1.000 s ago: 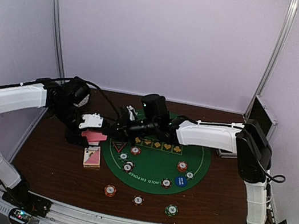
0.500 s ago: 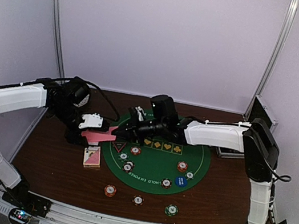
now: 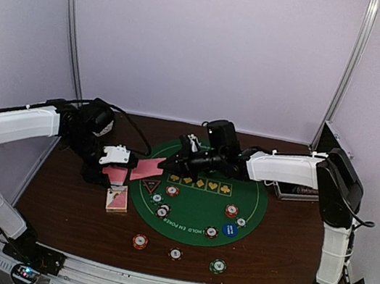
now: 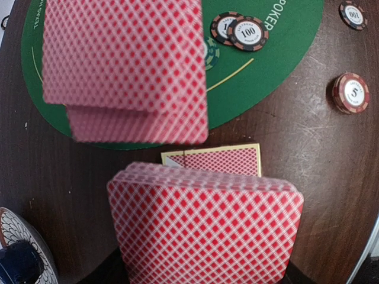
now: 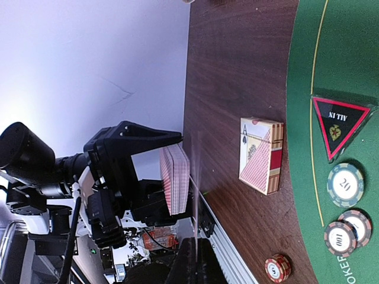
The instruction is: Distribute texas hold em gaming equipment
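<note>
Holding: left tool (image 3: 113,169) clamped on card deck (image 4: 204,231), above the bench (image 3: 63,193) just left of green mat (image 3: 197,206). The right tool (image 3: 171,164) is pinched shut on a card (image 3: 146,170), maybe two, at the mat's left edge. Carry it clear of the deck and lay it flat before releasing.

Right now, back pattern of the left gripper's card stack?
Red diamond lattice on the card stack; left wrist view.

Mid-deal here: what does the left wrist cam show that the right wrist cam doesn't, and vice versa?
Left wrist only: the loose card, red back showing over the mat, and the blue cup on its plate. Right wrist only: the red triangle and the left gripper clamping the deck edge-on. Both: the deck, the card box, the chips marked 100.
</note>
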`<state>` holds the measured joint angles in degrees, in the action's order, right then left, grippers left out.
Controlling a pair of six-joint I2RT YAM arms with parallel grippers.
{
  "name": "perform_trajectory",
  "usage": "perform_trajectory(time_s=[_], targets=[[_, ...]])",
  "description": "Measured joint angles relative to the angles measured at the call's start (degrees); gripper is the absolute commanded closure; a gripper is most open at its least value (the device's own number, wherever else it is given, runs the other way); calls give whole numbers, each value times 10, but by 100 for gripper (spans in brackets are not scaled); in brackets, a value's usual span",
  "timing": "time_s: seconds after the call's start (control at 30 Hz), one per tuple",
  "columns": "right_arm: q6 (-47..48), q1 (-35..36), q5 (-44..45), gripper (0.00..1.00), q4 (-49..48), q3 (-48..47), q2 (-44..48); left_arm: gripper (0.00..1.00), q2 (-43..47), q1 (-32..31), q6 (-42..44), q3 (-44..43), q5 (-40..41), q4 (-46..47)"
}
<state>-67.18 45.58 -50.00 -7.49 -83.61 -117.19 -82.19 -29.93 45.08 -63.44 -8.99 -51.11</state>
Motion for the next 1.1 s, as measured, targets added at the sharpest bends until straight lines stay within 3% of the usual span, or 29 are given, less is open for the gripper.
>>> perform_trajectory(time_s=[0.63,1.1], targets=[[-12,-22,-12,100,-28,-9,-38,58,0,0,0,0,7,-6],[-33,10,-12,100,-61,-8,-38,59,0,0,0,0,7,-14]])
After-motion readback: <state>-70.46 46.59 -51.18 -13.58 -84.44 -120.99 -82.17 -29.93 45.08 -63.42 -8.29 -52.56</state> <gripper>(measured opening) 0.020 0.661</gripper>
